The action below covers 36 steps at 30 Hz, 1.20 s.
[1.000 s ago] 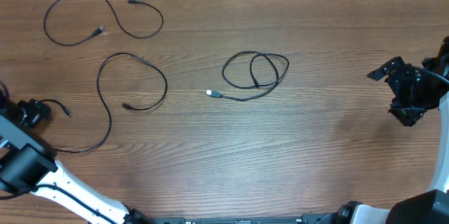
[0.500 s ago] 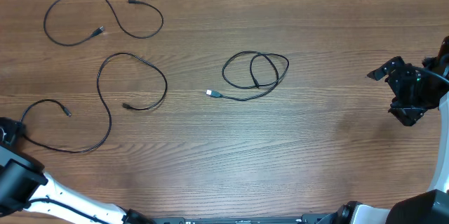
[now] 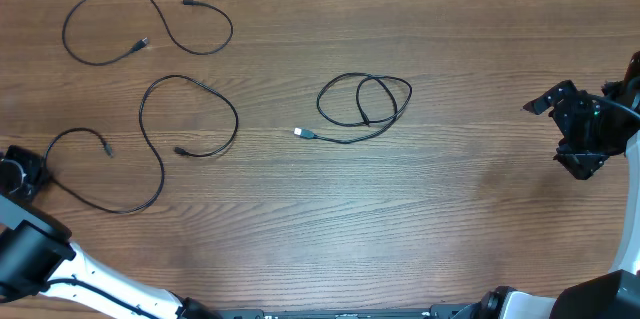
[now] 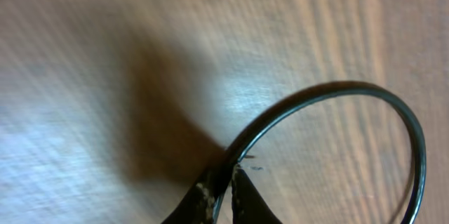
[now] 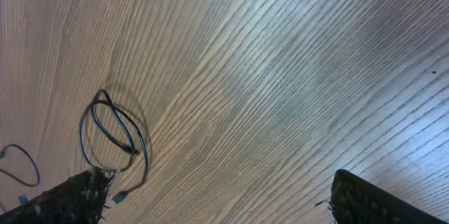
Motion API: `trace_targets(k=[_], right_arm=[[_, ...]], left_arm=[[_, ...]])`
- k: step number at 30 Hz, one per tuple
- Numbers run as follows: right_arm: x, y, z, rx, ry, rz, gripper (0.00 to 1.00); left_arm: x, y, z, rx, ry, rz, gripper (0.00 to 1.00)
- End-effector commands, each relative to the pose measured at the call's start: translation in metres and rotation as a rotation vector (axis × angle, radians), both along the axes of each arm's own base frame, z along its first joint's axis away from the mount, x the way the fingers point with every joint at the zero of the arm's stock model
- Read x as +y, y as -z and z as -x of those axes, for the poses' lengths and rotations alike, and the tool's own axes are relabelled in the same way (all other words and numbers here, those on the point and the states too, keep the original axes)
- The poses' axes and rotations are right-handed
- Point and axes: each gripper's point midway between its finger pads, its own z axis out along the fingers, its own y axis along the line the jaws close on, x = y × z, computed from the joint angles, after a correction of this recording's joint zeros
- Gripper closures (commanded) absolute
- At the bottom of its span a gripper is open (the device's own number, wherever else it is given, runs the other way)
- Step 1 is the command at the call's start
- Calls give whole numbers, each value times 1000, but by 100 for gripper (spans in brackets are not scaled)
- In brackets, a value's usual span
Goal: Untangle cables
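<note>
Three cables: all lie on the counter point(image 3: 450, 219), each apart from the others, with no cord crossing a neighbour.
top-left cable point(image 3: 64, 34): loose open curve in the far left corner, both plugs free.
coiled cable point(image 3: 363, 99): mid-counter, looped over itself, silver tip point(image 3: 300, 132) pointing left. It looks like the one piece not yet opened out.
long cable point(image 3: 139, 111): S-curve on the left side, its end loop running to the left tool.
left tool point(image 3: 22, 171): clenched on the long cable at the counter's left edge. The wrist view shows the cord pinched between the fingertips point(image 4: 203, 196) and arcing away. The hold is probably meant to draw the cord inward from the left edge, toward the far side.
right tool point(image 3: 580, 137): released, fingers wide, nothing between them. It sits at the right edge, well apart from the coiled cable.
</note>
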Motion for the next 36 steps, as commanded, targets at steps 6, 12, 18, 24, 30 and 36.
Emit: trace_targets(k=[6, 12, 18, 24, 30, 36], right_arm=[[-2, -8, -3, -25, -2, 15, 0], [-2, -8, -3, -25, -2, 15, 0], [-2, -8, -3, -25, -2, 15, 0], [-2, -8, -3, -25, -2, 15, 0], [-2, -8, -3, -25, -2, 15, 0], [-2, -8, -3, -25, -2, 15, 0]], left_arm=[[-39, 41, -22, 37, -18, 81, 96], [-26, 31, -33, 57, 55, -29, 96], [9, -37, -50, 56, 47, -123, 96], [-20, -126, -103, -234, 141, 24, 80], [-119, -184, -156, -593, 422, 335, 3], [-199, -153, -162, -364, 627, 301, 0]])
